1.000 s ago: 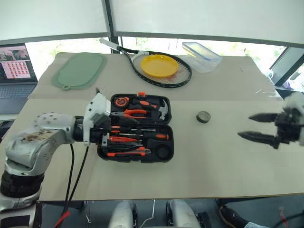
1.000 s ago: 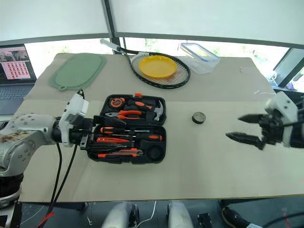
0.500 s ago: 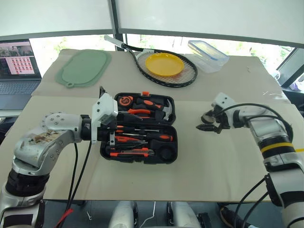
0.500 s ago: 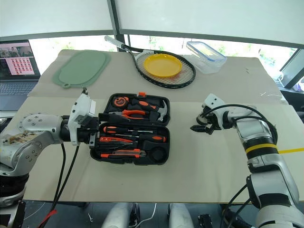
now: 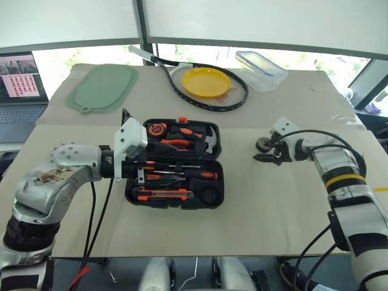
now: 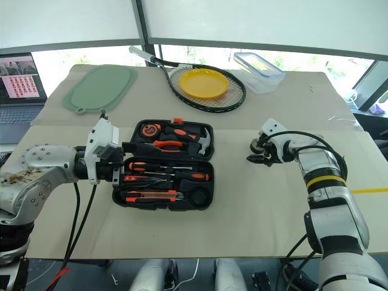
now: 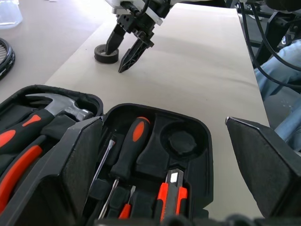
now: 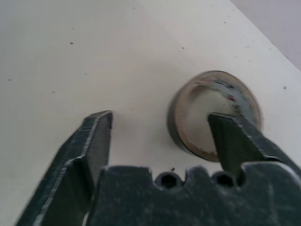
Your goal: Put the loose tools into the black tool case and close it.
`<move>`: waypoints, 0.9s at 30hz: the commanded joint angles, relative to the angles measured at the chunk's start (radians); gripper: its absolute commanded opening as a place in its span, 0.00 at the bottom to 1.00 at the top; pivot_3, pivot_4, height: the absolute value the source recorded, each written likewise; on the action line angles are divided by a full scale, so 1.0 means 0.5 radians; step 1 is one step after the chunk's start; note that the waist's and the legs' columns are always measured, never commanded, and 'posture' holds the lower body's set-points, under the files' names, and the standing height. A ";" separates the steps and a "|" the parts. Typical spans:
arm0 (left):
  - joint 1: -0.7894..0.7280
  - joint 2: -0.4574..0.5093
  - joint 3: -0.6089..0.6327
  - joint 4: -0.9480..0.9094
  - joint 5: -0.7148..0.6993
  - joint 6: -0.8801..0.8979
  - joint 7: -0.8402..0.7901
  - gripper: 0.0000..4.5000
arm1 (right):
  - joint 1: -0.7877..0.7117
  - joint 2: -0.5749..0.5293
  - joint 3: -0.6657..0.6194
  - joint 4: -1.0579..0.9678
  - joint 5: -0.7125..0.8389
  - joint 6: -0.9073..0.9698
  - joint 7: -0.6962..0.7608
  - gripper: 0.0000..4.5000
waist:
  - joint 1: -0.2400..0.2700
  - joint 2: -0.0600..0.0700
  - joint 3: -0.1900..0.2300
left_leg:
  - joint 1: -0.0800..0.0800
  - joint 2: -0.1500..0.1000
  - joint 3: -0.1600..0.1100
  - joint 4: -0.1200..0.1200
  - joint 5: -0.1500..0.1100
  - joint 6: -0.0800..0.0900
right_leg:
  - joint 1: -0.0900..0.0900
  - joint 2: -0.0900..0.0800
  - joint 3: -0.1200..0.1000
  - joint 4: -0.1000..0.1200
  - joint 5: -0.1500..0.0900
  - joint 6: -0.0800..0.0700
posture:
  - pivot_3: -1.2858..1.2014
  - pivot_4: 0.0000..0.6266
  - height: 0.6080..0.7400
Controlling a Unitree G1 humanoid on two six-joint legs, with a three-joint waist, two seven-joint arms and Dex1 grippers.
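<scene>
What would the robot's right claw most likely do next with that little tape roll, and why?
Probably pinch shut on the tape roll and lift it. The right gripper is down at the table with one finger inside the roll's hole and the other outside its wall, not yet touching. The case lies open with its round slot empty.
</scene>
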 commanded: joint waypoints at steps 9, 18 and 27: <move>-0.042 0.019 -0.025 0.001 0.034 -0.064 -0.060 1.00 | 0.179 -0.118 -0.170 -0.405 0.108 0.145 0.153 0.00 | 0.012 0.000 0.000 | 0.000 -0.001 0.000 -0.001 0.000 0.000 | 0.001 -0.002 -0.001 0.000 0.000 0.000 | 0.52 0.24 0.99; 0.122 0.127 -0.069 -0.030 0.109 -0.122 -0.171 1.00 | 0.660 -0.129 -0.159 -2.237 0.876 0.913 0.466 0.00 | -0.005 0.005 0.002 | 0.001 0.005 -0.004 -0.011 -0.001 0.000 | -0.003 0.005 -0.001 -0.003 -0.002 -0.004 | 0.52 0.24 0.99; 0.351 0.413 0.064 -0.150 0.043 -0.090 -0.364 1.00 | 0.692 -0.141 0.342 -2.393 0.599 0.624 0.512 0.00 | 0.040 0.005 0.003 | -0.001 0.000 -0.002 -0.004 -0.006 0.009 | -0.001 -0.002 -0.006 -0.005 0.000 -0.001 | 0.52 0.24 0.99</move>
